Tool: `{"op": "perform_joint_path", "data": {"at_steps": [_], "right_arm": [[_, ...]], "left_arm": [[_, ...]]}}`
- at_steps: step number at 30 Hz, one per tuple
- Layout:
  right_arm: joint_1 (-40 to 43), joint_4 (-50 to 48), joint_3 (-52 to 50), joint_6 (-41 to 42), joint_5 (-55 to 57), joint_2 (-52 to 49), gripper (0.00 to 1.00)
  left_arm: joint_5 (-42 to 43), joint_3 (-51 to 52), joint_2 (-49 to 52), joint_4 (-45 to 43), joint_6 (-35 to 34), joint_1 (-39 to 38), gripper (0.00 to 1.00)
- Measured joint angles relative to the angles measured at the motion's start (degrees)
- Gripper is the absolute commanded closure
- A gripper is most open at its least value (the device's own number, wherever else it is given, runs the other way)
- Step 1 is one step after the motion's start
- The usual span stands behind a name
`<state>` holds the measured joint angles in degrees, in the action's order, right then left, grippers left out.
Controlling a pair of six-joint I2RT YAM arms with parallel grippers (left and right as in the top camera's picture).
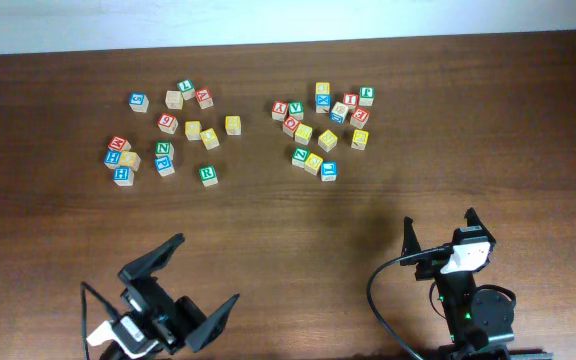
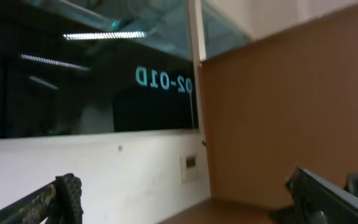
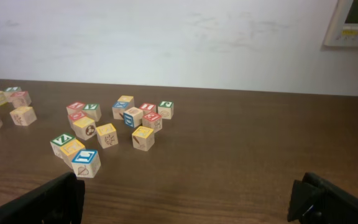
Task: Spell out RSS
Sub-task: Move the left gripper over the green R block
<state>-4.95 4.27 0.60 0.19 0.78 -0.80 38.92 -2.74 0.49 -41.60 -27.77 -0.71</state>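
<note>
Item: small wooden alphabet cube with a green R on a pale, green-bordered face, hereafter the green R cube (image 1: 207,174). Location: dark brown wooden table (image 1: 298,215), standing alone on the robot's side of the left cluster (image 1: 168,122) of lettered cubes and touching none of them. Companion items: yellow-faced cubes (image 1: 209,138), three close together in the left cluster beyond the R and several more in the right cluster (image 1: 328,140). Their letters are too small to read, so which two carry an S cannot be told. Left gripper (image 1: 208,268): jaws spread wide, holding nothing, near the robot's edge of the table. Right gripper (image 1: 439,220): likewise spread wide and empty, well apart from every cube. Governing relation: the green R cube lies almost straight ahead of the left gripper, away from the robot, with bare wood between. From the right gripper it lies far off to the left, past the gap between the clusters. The left arm is plainly the nearer. Long axis: none, being a cube; its sides look slightly turned against the table edge, so the jaws would probably need squaring to one pair of faces. Status, as judged: no letter set out, row not begun. Note: the left wrist view shows a pale wall (image 2: 104,180), a dark window and a brown panel, and no cubes, while the right wrist view takes in the right cluster ahead and to its left.
</note>
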Motion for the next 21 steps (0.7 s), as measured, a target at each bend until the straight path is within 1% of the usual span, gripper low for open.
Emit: {"op": "perform_joint_path", "data": {"at_steps": [2, 3, 5, 7, 8, 9, 11, 12, 13, 17, 19, 21], "right_arm": [[0.0, 0.0, 0.0, 0.0, 0.1, 0.0, 0.02], [0.0, 0.0, 0.0, 0.0, 0.1, 0.0, 0.01], [0.0, 0.0, 0.0, 0.0, 0.1, 0.0, 0.02], [0.0, 0.0, 0.0, 0.0, 0.1, 0.1, 0.01], [0.0, 0.0, 0.0, 0.0, 0.2, 0.1, 0.02], [0.0, 0.0, 0.0, 0.0, 0.2, 0.1, 0.02], [0.0, 0.0, 0.0, 0.0, 0.3, 0.1, 0.02], [0.0, 0.0, 0.0, 0.0, 0.3, 0.1, 0.02], [0.0, 0.0, 0.0, 0.0, 0.3, 0.1, 0.02], [0.0, 0.0, 0.0, 0.0, 0.3, 0.1, 0.02], [0.0, 0.0, 0.0, 0.0, 0.3, 0.1, 0.02], [0.0, 0.0, 0.0, 0.0, 0.3, 0.1, 0.02]], "left_arm": [[-2.6, -2.7, 0.3, 3.7, -1.4, 0.0, 0.01], [-3.8, -5.3, 0.9, 7.6, -1.4, 0.0, 0.01], [-5.5, -16.0, 4.2, 22.1, 0.6, 0.0, 0.01], [-6.1, -24.8, 8.3, 34.0, 3.4, 0.0, 0.01], [-6.6, -32.9, 12.2, 44.7, 5.6, 0.0, 0.01], [-6.6, -38.5, 15.5, 51.1, 7.2, 0.0, 0.01], [-7.0, -47.1, 20.7, 60.2, 9.4, 0.0, 0.01], [-6.9, -50.0, 22.6, 63.5, 10.0, 0.0, 0.01], [-6.8, -51.5, 23.8, 64.5, 10.5, 0.0, 0.01], [-6.4, -55.3, 27.5, 63.4, 11.8, 0.0, 0.01], [-6.4, -58.9, 30.2, 66.9, 12.2, 0.0, 0.01], [-7.3, -68.3, 37.3, 82.4, 12.9, -0.1, 0.01]]}}
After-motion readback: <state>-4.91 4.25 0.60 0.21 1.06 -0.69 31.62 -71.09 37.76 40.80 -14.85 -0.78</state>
